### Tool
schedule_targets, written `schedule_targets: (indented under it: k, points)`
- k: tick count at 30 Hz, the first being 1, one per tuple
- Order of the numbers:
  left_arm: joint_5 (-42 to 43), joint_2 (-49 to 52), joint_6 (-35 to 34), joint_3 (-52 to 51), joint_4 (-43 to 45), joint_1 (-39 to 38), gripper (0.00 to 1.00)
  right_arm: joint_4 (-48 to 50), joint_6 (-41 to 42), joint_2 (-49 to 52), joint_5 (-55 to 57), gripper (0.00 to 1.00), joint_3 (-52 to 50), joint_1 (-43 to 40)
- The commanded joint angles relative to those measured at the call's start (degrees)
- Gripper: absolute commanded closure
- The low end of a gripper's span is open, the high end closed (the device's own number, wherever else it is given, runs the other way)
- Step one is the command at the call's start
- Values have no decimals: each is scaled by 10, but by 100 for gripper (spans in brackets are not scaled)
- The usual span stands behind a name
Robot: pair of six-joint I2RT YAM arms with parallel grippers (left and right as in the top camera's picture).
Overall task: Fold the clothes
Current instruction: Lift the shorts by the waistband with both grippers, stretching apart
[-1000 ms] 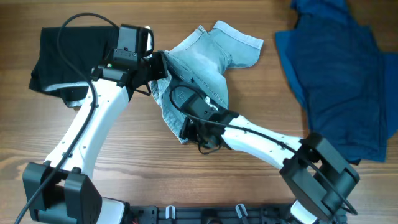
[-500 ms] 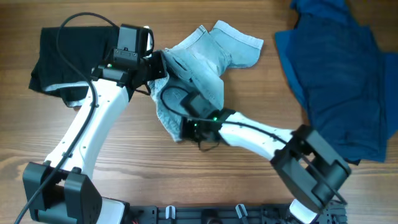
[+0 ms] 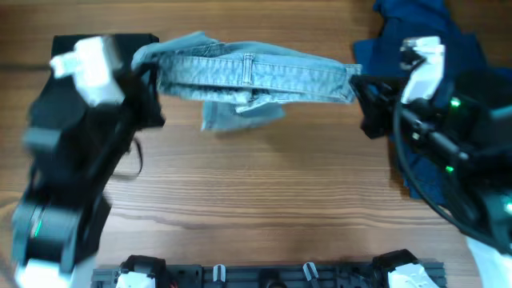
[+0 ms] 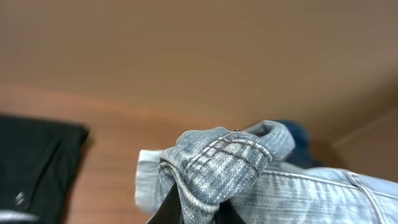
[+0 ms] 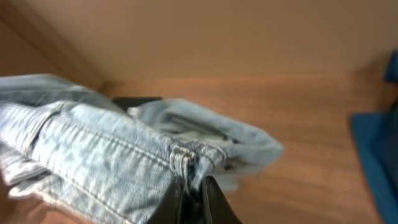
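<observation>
Twice clamped on denim shorts (image 3: 256, 74): left tool (image 4: 194, 210) shut on one waistband end, right tool (image 5: 191, 196) shut on the other. Held stretched, apparently above surface (image 3: 264, 208). Might slip from either small pinch if tugged wider; might drop onto black garment (image 4: 31, 162) left of shorts or dark blue garment (image 3: 392, 20) right. No readable label or writing anywhere.

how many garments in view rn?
3. Denim shorts stretched across top middle; black garment far left, partly under the left arm; dark blue garment far right, partly under the right arm. Others could hide beneath.
</observation>
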Motion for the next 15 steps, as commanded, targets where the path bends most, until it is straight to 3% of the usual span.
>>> schedule_targets:
  k: [1,4,9,15]
  points:
    - [8,-111,-2,7,31,10,96,-41,-27,-11,75,96,88,-17]
    - [21,-170,-12,7,45,10,96,-89,-29,-11,98,96,131,-17]
    - [17,-173,-16,7,32,10,96,-186,-24,-11,115,96,171,-17]
    - [-67,-166,-16,7,-48,10,96,-282,-22,-9,128,96,212,-17]
